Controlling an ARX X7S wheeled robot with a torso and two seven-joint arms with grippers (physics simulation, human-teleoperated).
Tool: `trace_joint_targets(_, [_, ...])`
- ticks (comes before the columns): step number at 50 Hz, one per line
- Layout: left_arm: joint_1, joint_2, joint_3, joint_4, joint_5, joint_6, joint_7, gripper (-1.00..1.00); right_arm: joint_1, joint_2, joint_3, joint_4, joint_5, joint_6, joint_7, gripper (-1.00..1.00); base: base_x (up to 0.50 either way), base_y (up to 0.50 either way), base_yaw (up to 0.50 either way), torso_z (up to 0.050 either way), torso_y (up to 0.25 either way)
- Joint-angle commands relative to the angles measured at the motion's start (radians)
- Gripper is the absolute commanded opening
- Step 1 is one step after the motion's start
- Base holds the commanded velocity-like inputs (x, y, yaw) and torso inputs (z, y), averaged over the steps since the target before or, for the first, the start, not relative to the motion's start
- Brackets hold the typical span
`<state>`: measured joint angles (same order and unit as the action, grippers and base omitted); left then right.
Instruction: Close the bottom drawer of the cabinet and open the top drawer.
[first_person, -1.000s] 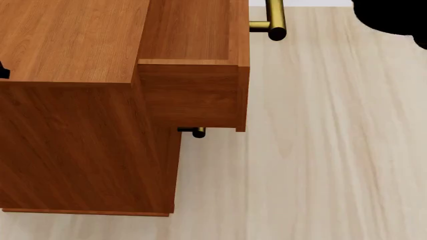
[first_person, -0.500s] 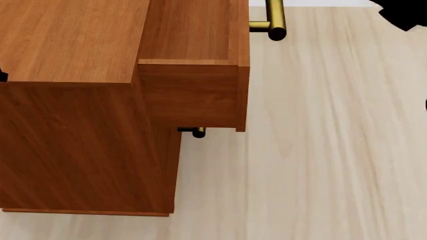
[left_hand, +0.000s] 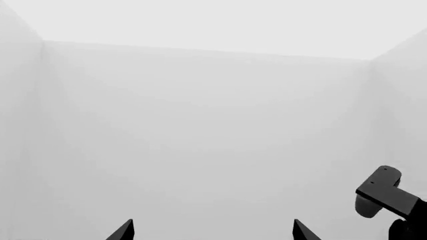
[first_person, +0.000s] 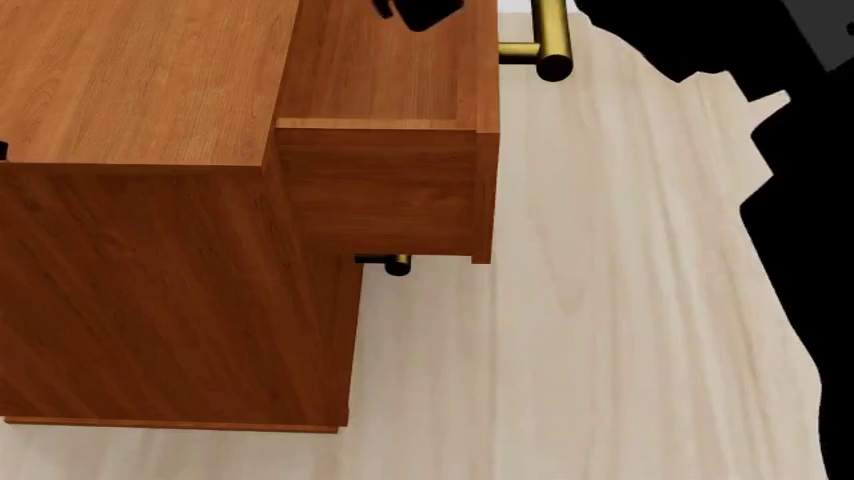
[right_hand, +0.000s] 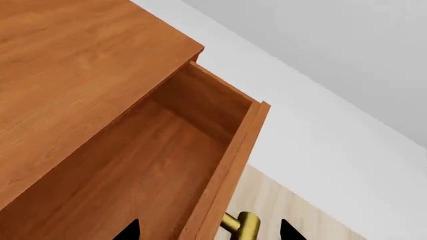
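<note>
The reddish-brown cabinet (first_person: 134, 250) fills the left of the head view. Its top drawer (first_person: 380, 90) stands pulled out and holds nothing, with its brass bar handle (first_person: 550, 40) at the front. In the right wrist view my right gripper (right_hand: 208, 232) is open just above the top drawer (right_hand: 153, 165), its fingertips either side of the drawer front and the handle (right_hand: 243, 226). A brass handle end (first_person: 396, 265) pokes out below; I cannot tell which lower drawer it belongs to. The bottom drawer's front is hidden. My left gripper (left_hand: 212, 234) is open on nothing, facing grey walls.
Pale wood floor (first_person: 614, 300) spreads to the right of the cabinet. My right arm (first_person: 801, 200) shows as a black shape along the right edge of the head view. A black robot part (left_hand: 381, 196) sits at the side of the left wrist view.
My right arm has swung in from the right and now covers the right side of the head view, with its gripper over the open top drawer. The cabinet and drawers have not moved.
</note>
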<state>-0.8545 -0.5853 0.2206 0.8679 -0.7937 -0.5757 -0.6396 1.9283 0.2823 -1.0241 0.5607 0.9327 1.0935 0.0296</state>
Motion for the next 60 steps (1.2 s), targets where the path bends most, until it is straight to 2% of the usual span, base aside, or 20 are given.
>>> trace_joint_targets(1, [0.000,-0.003,0.000,-0.004,-0.001,0.005,0.000,1.00,-0.019,-0.014,-0.045,0.020,-0.024,-0.005,-0.030,1.00,0.00,0.00,0.00,0.000,0.000])
trace_joint_targets(34, [0.000,-0.009,0.004,-0.003,-0.008,0.015,-0.009,1.00,-0.038,0.034,-0.160,-0.014,-0.063,0.074,-0.066,1.00,0.00,0.00,0.00,0.000,-0.001])
trace_joint_targets(60, [-0.006,-0.009,0.015,-0.012,-0.002,0.026,-0.003,1.00,-0.028,0.215,-0.135,-0.167,-0.016,0.195,0.012,1.00,0.00,0.00,0.00,0.000,-0.002])
